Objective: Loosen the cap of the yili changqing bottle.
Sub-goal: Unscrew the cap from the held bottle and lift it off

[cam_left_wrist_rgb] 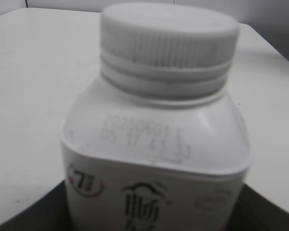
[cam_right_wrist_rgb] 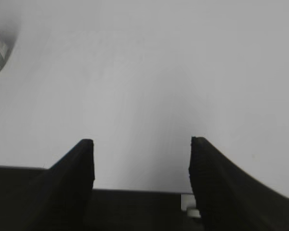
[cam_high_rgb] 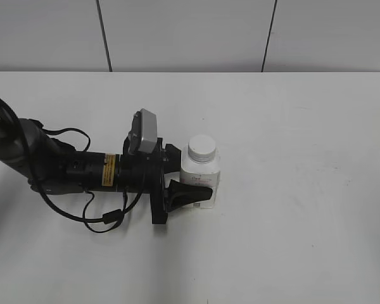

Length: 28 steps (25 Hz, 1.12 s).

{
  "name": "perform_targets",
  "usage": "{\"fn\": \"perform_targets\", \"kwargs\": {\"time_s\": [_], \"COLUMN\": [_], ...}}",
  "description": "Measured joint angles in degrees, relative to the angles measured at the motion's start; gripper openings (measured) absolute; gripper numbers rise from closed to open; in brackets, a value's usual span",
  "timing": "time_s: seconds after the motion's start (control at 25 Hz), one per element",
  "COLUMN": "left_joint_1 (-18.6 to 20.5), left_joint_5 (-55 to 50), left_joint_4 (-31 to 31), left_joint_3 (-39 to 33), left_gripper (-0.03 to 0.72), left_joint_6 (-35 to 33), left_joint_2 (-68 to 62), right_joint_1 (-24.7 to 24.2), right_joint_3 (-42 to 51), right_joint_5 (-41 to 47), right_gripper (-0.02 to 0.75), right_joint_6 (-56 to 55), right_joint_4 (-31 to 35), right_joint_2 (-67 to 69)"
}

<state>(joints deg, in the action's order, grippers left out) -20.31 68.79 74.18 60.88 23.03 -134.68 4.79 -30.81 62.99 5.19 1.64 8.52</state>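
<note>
A white table is seen filling most of the exterior view, with a pale panelled wall behind it. The left arm is laid low across the table from the left side, a black cable looped beneath it. The left gripper is set part open around the lower body of the yili changqing bottle, which stands upright just left of the table's middle; a dark finger is pressed against its near side. In the left wrist view the bottle is shown very close, with a printed date code on its shoulder. The cap, white and ribbed, is seated on the neck. The right gripper is held wide open over bare table, nothing between its fingers.
</note>
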Motion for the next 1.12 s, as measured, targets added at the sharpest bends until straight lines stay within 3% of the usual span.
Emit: {"fn": "perform_targets", "kwargs": {"time_s": [0.44, 1.12], "left_joint_1": [0.00, 0.00], "left_joint_5": [0.05, 0.23], "left_joint_4": [0.00, -0.22], "left_joint_3": [0.00, 0.00], "left_gripper": [0.432, 0.432], "left_joint_6": [0.00, 0.00], "left_joint_2": [0.00, -0.06], "right_joint_1": [0.00, 0.00], "right_joint_3": [-9.78, -43.32], "right_joint_5": [1.89, 6.34], "right_gripper": [0.495, 0.494], "right_joint_6": [-1.02, -12.87], "right_joint_4": [1.27, 9.09], "right_joint_2": [29.46, 75.78]}}
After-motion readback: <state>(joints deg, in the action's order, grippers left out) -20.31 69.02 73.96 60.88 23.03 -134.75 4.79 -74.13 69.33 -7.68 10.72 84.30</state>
